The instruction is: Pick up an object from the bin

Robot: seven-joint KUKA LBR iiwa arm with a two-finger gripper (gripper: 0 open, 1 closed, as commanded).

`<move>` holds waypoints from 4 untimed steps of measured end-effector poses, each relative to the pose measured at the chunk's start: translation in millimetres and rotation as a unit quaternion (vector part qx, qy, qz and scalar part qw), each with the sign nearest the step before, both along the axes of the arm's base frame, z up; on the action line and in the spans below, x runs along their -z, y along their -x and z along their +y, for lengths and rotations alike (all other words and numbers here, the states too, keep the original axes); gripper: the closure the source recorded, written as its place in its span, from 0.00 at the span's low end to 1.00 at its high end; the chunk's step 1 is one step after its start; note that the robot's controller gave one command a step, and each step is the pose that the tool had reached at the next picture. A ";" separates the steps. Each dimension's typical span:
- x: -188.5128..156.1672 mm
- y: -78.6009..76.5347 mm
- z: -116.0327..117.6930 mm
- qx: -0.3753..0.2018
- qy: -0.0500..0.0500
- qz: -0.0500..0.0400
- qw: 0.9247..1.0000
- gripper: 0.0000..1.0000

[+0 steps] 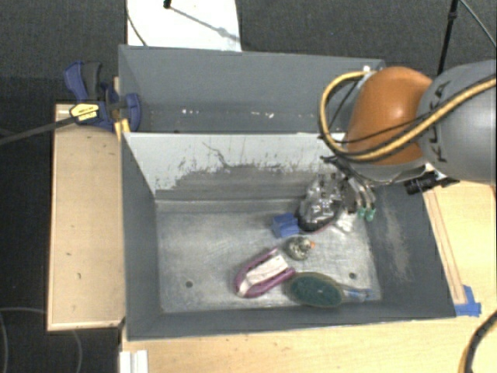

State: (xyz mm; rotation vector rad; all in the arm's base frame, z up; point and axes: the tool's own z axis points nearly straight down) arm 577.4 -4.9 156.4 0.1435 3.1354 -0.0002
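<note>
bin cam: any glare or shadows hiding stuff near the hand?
Camera view: pale sheen on the floor of the bin around the hand, whose metal blends into it; the right wall under the arm looks darker; the blue piece sits by a dark patch beneath the hand; the purple-and-white thing and the green oval are evenly lit.

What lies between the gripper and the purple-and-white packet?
A small round silvery thing lies between gripper and purple-and-white packet in the camera view, with a small blue block just beside that line.
</note>
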 end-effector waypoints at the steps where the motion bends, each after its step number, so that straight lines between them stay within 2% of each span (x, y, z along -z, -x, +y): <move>1: 0.0 0.0 0.0 0.000 0.000 0.000 1.000 0.00; 2: 24.9 13.8 -15.5 -0.040 0.000 0.002 0.999 0.00; 3: 84.1 9.1 2.2 -0.140 0.000 -0.002 0.990 0.00; 4: 82.5 8.3 1.9 -0.140 0.000 -0.003 0.990 1.00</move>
